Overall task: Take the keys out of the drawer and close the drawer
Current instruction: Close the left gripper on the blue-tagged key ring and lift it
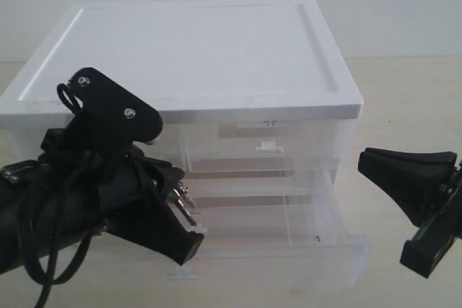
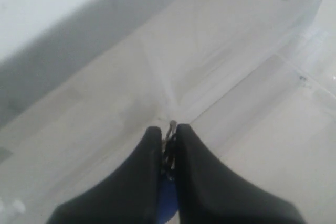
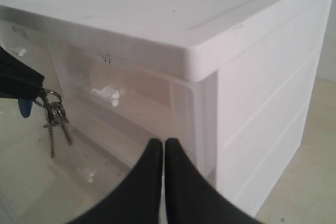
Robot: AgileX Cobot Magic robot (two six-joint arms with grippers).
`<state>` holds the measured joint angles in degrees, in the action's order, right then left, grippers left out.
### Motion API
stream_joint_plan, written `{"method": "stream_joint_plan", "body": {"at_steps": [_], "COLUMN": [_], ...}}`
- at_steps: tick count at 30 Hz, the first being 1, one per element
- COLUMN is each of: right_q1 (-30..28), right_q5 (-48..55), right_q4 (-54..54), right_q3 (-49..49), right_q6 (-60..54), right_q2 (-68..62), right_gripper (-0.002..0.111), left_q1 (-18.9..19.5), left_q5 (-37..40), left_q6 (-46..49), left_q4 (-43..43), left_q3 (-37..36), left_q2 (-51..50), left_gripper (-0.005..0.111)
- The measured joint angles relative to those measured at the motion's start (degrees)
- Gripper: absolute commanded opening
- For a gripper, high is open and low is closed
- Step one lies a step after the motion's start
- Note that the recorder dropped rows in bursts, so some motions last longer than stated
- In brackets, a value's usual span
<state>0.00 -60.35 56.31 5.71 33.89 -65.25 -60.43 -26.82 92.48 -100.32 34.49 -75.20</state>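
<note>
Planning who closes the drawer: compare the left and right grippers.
The left gripper is shut on the keys; the right gripper is shut on nothing. The left gripper hangs at the pulled-out lower drawer; the right gripper sits beside the cabinet. Both are black.

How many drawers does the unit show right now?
At least 3: two small upper drawers sit shut side by side just under the white top, and the lower drawer is pulled out below them. The left arm covers part of the fronts.
</note>
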Motion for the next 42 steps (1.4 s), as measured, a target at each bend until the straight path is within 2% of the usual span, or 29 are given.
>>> {"method": "stream_joint_plan", "body": {"at_steps": [5, 11, 12, 16, 18, 25, 29, 35, 39, 42], "right_q1": [0.00, 0.00, 0.00, 0.00, 0.00, 0.00, 0.00, 0.00, 0.00, 0.00], "right_q5": [0.00, 0.00, 0.00, 0.71, 0.85, 0.94, 0.94, 0.94, 0.94, 0.94], "right_q4": [-0.22, -0.22, -0.22, -0.22, -0.22, -0.22, -0.22, -0.22, -0.22, -0.22], "right_q3": [0.00, 0.00, 0.00, 0.00, 0.00, 0.00, 0.00, 0.00, 0.00, 0.00], "right_q6": [0.00, 0.00, 0.00, 0.00, 0.00, 0.14, 0.14, 0.14, 0.14, 0.14], "right_q2": [0.00, 0.00, 0.00, 0.00, 0.00, 0.00, 0.00, 0.00, 0.00, 0.00], "right_gripper": [0.000, 0.000, 0.000, 0.000, 0.000, 0.000, 0.000, 0.000, 0.000, 0.000], "left_q1": [0.00, -1.01, -1.55, -1.90, -1.90, -1.04, 2.18, 7.86, 9.94, 10.07], "left_q5": [0.14, 6.14, 6.39, 4.13, 2.66, 0.37, 0.92, 6.98, 6.72, 6.85], "left_q6": [2.80, 5.88, 4.42, -3.61, -6.10, -10.65, -12.25, -13.96, -15.10, -15.27], "left_q4": [0.00, 0.21, 0.22, 0.31, 0.31, 0.17, 0.53, 0.67, 0.84, 0.84], "left_q3": [0.11, 0.18, -0.80, -6.80, -8.19, -8.88, -8.65, -8.20, -8.25, -8.35], "left_q2": [7.27, 16.43, 17.22, 14.10, 12.34, 5.43, 2.44, -1.10, -1.78, -2.08], "left_gripper": [0.004, 0.004, 0.007, 0.045, 0.058, 0.059, 0.059, 0.059, 0.059, 0.055]}}
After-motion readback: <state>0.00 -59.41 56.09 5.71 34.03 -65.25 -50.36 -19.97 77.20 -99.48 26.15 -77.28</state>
